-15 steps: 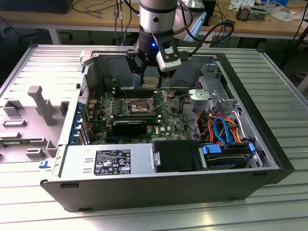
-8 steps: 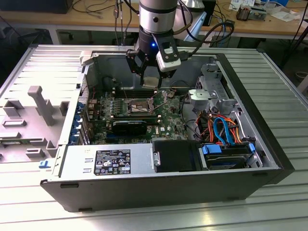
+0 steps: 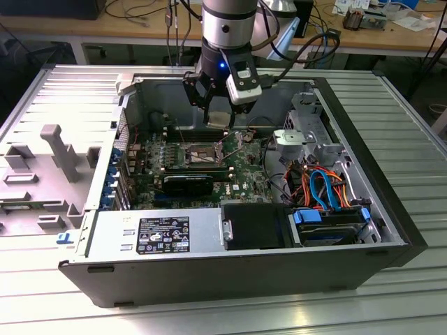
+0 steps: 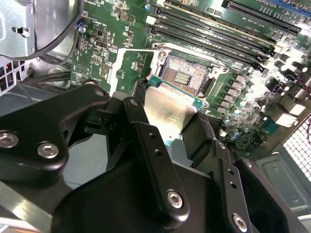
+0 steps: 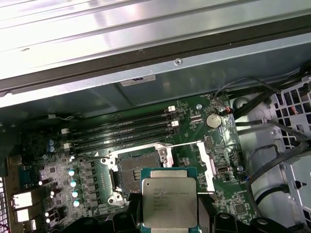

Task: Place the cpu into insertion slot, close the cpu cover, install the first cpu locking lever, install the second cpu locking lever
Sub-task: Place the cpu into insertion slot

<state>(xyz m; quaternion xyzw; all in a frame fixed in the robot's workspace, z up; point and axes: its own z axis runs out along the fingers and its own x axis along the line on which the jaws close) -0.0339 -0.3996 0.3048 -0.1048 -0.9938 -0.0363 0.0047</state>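
1 cpu (image 5: 169, 201) in jaws, near 1 insertion slot (image 5: 136, 171), 4 mem slots (image 5: 121, 127)

Exterior view: high, down into case (image 3: 209, 279). Both wrist views close, share insertion slot (image 4: 187, 77) (image 5: 138, 171).

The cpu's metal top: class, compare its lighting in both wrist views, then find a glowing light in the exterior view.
Second wrist view: the cpu shows pale glare; first wrist view: evenly lit; exterior view: blue light on the arm.
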